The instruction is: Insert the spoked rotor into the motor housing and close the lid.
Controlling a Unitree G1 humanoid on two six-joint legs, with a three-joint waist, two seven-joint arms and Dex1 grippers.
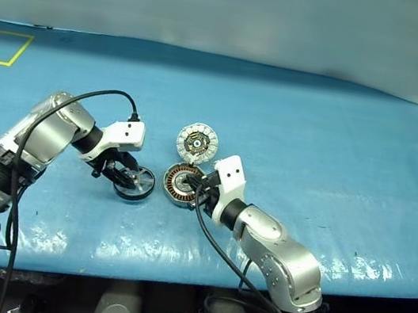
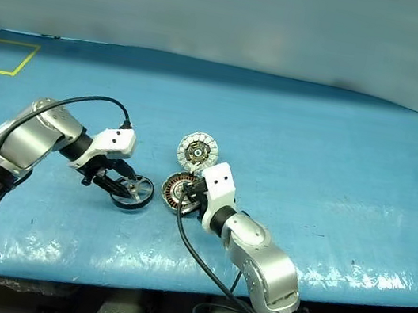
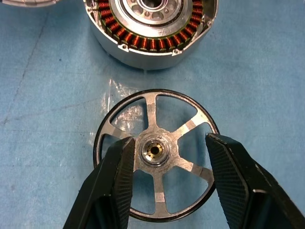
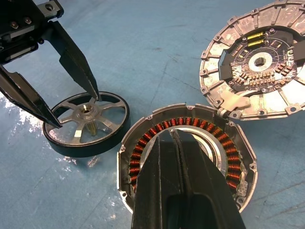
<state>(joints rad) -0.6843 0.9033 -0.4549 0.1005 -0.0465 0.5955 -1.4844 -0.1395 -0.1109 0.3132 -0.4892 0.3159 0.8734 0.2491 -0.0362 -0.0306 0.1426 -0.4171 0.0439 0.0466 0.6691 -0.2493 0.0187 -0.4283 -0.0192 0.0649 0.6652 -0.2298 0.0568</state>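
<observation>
On the blue table (image 1: 316, 142) everything sits close together in the middle. Left gripper (image 4: 71, 107) is down over the rotor (image 3: 156, 153), fingers (image 3: 116, 176) parted about halfway, one tip either side of the silver hub and dipped between the spokes. No pinch yet that I can see: the pads stand clear of the hub, so nothing is held. The rotor lies flat on the table, just beside the housing (image 4: 188, 148), apart from it by a narrow strip of blue.

Over to the right gripper (image 4: 178, 167): fingers pressed tight together, tips resting over the housing's silver centre, inside the ring of copper windings. It grips nothing; it looks to be steadying the cup, though whether it truly touches I can't say. The lid (image 4: 259, 71) is swung fully open on its hinge, lying face up beyond the housing, pale segments and dark centre showing.

So where are we? Early, I'd say. The housing is open and empty, and that is about all that's done. Still to come: close on the rotor, lift it, carry it across, seat it over the centre, with the right gripper needing to clear out first, then fold the lid down.
</observation>
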